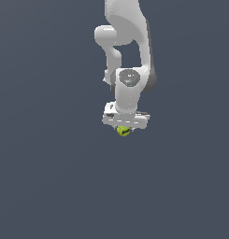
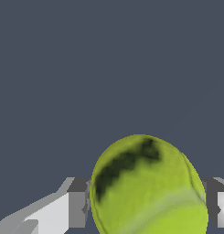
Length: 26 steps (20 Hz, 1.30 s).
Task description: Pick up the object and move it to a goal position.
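- The ball fills the lower middle of the wrist view, wedged between the two fingers.
- The tool is clenched on it, apparently pad to pad.
- It sits directly beneath the tool, centred.
- No goal marker shows anywhere.

Flat, dark slate-blue backdrop filling both views.

It is 1 even matte surface with no seams, edges or texture visible; whether it is floor or wall cannot be told. Lighting is soft and uniform, with only a faint tonal gradient.
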Motion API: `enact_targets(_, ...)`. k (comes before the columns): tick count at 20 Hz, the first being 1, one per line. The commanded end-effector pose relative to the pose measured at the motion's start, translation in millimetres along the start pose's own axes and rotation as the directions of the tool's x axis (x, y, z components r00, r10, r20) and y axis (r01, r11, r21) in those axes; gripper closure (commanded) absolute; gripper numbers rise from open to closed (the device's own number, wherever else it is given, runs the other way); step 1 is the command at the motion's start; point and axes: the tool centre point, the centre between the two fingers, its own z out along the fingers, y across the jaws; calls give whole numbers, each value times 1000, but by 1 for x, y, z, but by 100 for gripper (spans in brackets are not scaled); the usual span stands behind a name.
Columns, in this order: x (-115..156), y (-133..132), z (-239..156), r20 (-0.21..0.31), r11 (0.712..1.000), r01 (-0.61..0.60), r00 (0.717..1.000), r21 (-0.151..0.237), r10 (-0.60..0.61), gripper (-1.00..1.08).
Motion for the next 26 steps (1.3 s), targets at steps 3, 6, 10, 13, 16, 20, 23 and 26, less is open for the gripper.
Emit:
enact_targets(3, -13, 27, -37, -2, 1000, -1, 1000, 1, 1, 108)
enact_targets(6, -22, 46, -62, -2, 1000, -1, 1000, 2, 1, 108)
enact_targets(10, -33, 70, -94, -2, 1000, -1, 1000, 2, 1, 108)
enact_targets(13, -40, 86, -114, -2, 1000, -1, 1000, 3, 1, 108)
enact_targets(16, -45, 99, -132, -2, 1000, -1, 1000, 3, 1, 108)
enact_targets(20, -50, 112, -149, -2, 1000, -1, 1000, 2, 1, 108)
enact_targets(23, -52, 118, -157, -2, 1000, -1, 1000, 1, 1, 108)
enact_targets(26, -52, 120, -161, -2, 1000, -1, 1000, 1, 1, 108)
